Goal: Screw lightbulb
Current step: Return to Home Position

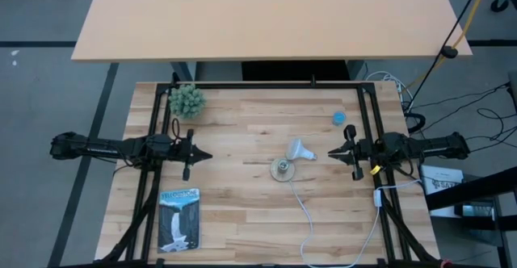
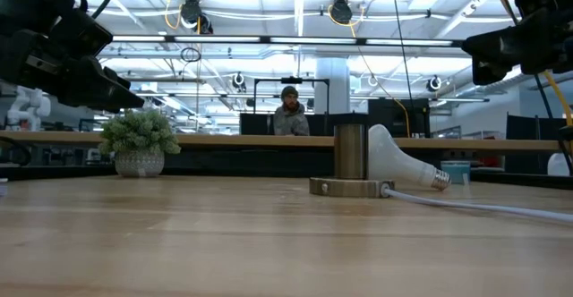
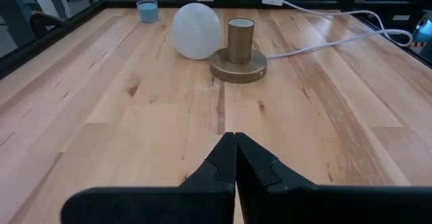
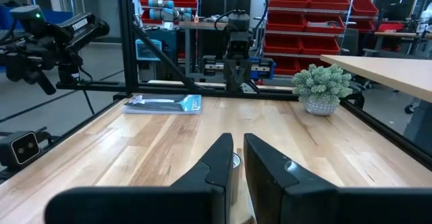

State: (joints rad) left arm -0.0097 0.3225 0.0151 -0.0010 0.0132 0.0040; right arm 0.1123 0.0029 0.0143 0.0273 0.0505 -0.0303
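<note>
The white lightbulb (image 1: 300, 148) lies on its side on the wooden table, its dome beside the brass socket base (image 1: 282, 169) and its grey screw end pointing toward the table's right edge. It also shows in the low view (image 2: 398, 160) and the left wrist view (image 3: 196, 30). The socket (image 3: 239, 48) stands upright with a white cord. My left gripper (image 1: 208, 156) hovers shut at the table's left, well clear of the bulb. My right gripper (image 1: 331, 152) hovers at the right, its fingers nearly closed and empty, close to the bulb's screw end.
A small potted plant (image 1: 187, 100) stands at the far left. A booklet (image 1: 179, 219) lies near the front left. A small blue object (image 1: 338, 118) sits at the far right. The socket's white cord (image 1: 303, 207) runs toward the near edge. A person (image 2: 290, 111) sits beyond the table.
</note>
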